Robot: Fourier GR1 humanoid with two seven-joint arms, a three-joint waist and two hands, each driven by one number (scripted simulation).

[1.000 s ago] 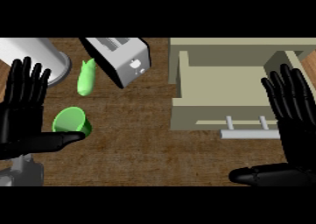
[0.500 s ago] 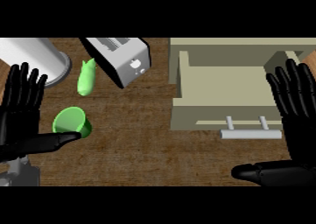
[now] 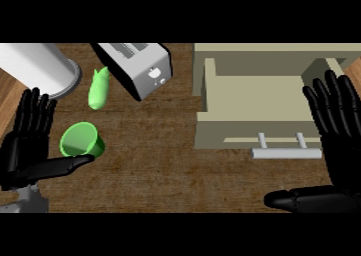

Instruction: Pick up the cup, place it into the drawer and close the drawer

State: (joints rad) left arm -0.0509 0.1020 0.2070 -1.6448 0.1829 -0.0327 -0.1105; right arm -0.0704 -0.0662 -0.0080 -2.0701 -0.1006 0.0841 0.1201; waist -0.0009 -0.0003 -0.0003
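Note:
A green cup (image 3: 82, 140) stands upright on the wooden counter at the left, its mouth facing up. My left hand (image 3: 26, 142) is open beside it, fingers straight up, the thumb tip just under the cup. The beige drawer (image 3: 257, 97) stands pulled open at the upper right, its white bar handle (image 3: 286, 153) at the front. My right hand (image 3: 342, 135) is open at the right edge, fingers up over the drawer's right side, thumb stretched left near the bottom.
A white toaster (image 3: 139, 67) sits at the top centre. A green cucumber-like vegetable (image 3: 99, 90) lies left of it. A large white cylinder (image 3: 31, 65) stands at the top left. Bare counter (image 3: 175, 175) spreads between the hands.
The left hand has drifted slightly lower; the left thumb still sits under the cup. The cup and the drawer have not moved.

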